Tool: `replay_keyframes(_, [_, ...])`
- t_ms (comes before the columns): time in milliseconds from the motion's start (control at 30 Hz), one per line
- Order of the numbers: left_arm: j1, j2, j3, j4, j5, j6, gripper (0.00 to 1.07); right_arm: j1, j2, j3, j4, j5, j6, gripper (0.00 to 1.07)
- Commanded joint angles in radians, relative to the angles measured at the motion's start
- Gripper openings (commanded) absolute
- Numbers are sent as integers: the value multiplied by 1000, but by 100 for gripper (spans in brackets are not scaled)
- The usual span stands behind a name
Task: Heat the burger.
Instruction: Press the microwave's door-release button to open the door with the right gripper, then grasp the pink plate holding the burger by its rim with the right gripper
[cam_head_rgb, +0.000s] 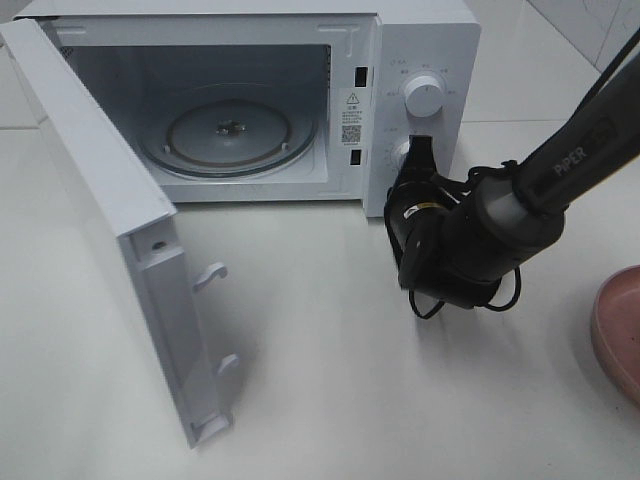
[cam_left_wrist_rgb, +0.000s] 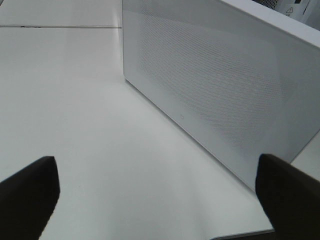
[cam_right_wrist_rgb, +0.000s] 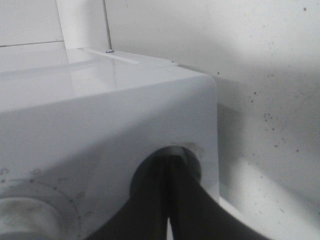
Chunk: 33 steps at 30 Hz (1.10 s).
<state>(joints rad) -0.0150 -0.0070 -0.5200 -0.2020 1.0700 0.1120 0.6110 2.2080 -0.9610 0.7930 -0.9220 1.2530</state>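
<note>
The burger is out of sight in all my views. The nearest thing to it is a curved slice of a pink plate (cam_head_rgb: 622, 335), matte and shallow-rimmed, cut off at the right edge of the high view.

My right gripper (cam_head_rgb: 419, 148) is clenched, its black fingers (cam_right_wrist_rgb: 172, 200) pressed flat together with nothing between them. Its tips are at the control panel of the microwave (cam_head_rgb: 420, 40), just beside the lower knob (cam_head_rgb: 400, 154). I cannot tell whether they touch it. Above sits the upper knob (cam_head_rgb: 424, 97), round, white and smooth.

The microwave is a white box with rounded corners and a faintly glossy shell. Its door (cam_head_rgb: 100, 190) hangs wide open to the left, with two hooked latches along its inner edge. Inside, a clear glass turntable (cam_head_rgb: 230, 130) lies flat on the floor of the grey cavity, and a warning sticker is on the inner frame.

My left gripper (cam_left_wrist_rgb: 160, 197) is released, its dark fingers (cam_left_wrist_rgb: 27, 192) spread wide over the table. It faces the outer side of the door, a white panel with a fine dotted mesh.

The table (cam_head_rgb: 330, 390) is white, smooth and softly reflective. Pale wall tiles show behind it.
</note>
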Motion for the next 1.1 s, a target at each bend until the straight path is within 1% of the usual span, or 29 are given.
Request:
replay_keyframes(33, [5,0,3,0,5,-3,100,-24,-54,-15,-108,-88,3,0])
replay_keyframes(167, [5,0,3,0,5,-3,100,-24,-89,32,-124,11,-5,0])
replay_keyframes(367, [5,0,3,0,5,-3,100,-24,-116,80,-140,81,-23,0])
replay_keyframes(500, [5,0,3,0,5,-3,100,-24,-161,135,-140,137,-95,0])
replay_keyframes(533, [5,0,3,0,5,-3,100,-24,-161,135,-140,137,-95,0])
replay_keyframes(600, [5,0,3,0,5,-3,100,-24,-209,180,-140,187,-167,0])
replay_keyframes(700, [5,0,3,0,5,-3,100,-24,-224,192,-140,200,-192,0])
replay_keyframes(767, [5,0,3,0,5,-3,100,-25,-277,235,-140,254,-315,0])
replay_keyframes(867, [5,0,3,0,5,-3,100,-26,-294,245,-140,274,-357,0])
replay_keyframes(933, [5,0,3,0,5,-3,100,-26,-339,263,-140,338,-491,0])
replay_keyframes(967, [5,0,3,0,5,-3,100,-26,-339,263,-140,338,-491,0])
replay_keyframes(1000, [5,0,3,0,5,-3,100,-26,-368,267,-140,387,-615,0])
replay_keyframes(1033, [5,0,3,0,5,-3,100,-26,-368,267,-140,387,-615,0])
replay_keyframes(1100, [5,0,3,0,5,-3,100,-27,-419,269,-138,476,-847,1])
